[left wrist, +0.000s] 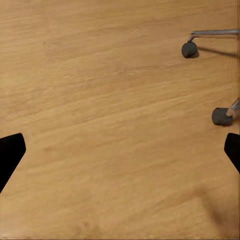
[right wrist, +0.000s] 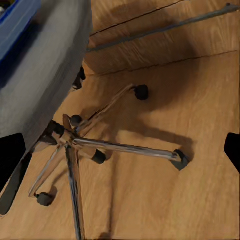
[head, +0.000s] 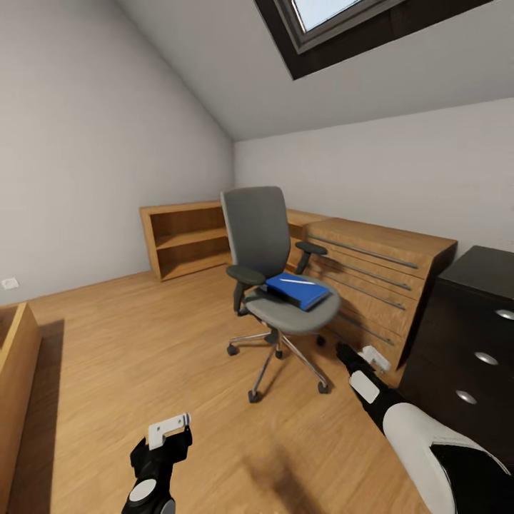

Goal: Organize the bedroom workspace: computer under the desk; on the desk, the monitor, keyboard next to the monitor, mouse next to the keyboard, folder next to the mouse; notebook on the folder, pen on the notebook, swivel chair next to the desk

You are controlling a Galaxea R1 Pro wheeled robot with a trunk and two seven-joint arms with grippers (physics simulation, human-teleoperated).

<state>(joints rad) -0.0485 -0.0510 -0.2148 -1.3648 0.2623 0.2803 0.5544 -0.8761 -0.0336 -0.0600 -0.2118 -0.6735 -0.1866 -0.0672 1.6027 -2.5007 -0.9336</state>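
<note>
1. The swivel chair stands on the light wooden floor out in the room, its backrest toward the low open shelving unit along the far wall; its right side is near a light-wood drawer unit.
2. The folder, bright blue, lies flat on the chair's seat toward the seat's right edge; a dark notebook peeks from under its near-left edge, and a thin white pen lies on top of the folder.
3. The black drawer front of the desk, with round silver knobs, stands beside the light-wood drawer unit.
4. The left gripper hangs low over bare floor, apart from the chair; in the left wrist view its dark fingertips sit at opposite edges, so it is spread wide with nothing between them; two chair castors show on the floor beyond.
5. The right gripper hovers near the chair's chrome base, just beside the seat; its fingertips are likewise far apart and grip nothing.
</note>
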